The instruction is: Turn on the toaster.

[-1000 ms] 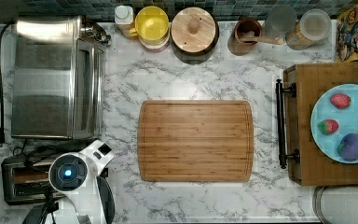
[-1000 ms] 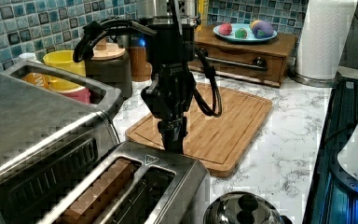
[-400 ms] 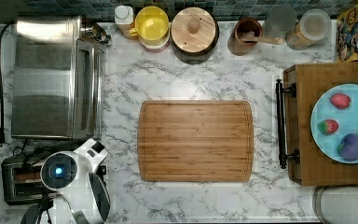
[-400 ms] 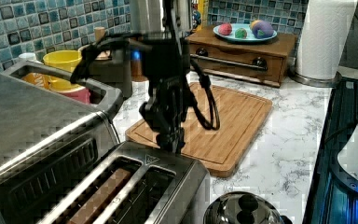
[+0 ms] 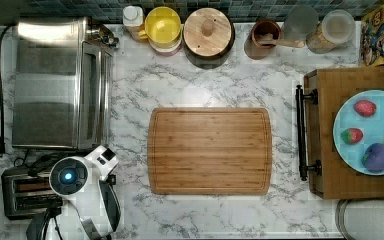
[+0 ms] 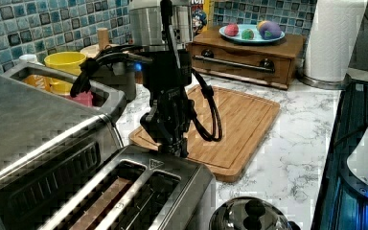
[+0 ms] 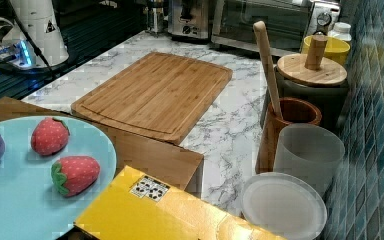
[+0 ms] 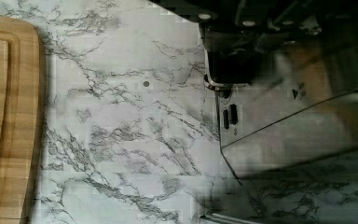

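One pair of jaws hangs at the end of the toaster (image 6: 139, 191) that faces the cutting board (image 6: 230, 117); they are almost shut, and the fingers merge into a dark mass just above the toaster's end. In the left view the gripper (image 6: 176, 143) points straight down, its tip at the toaster's top edge on the board side. In the wrist view the dark lever area (image 8: 228, 65) sits right against the toaster's shiny end face.

The toaster stands at the table's near corner in the top view's lower left (image 5: 27, 192), just below the big toaster oven (image 5: 60, 82), with the arm's white wrist over its right end. Its two long slots run parallel, and something brown shows in them.

As a judgement: the toaster's steel shell is stiff and slippery, so gripping the body offers nothing. The place to act is the black lever on the end face, pushed straight down until it latches. The toaster looks light enough to slide or tip on the marble table (image 5: 205, 87) if the push goes off-axis, so the press wants to stay vertical and close to the end face
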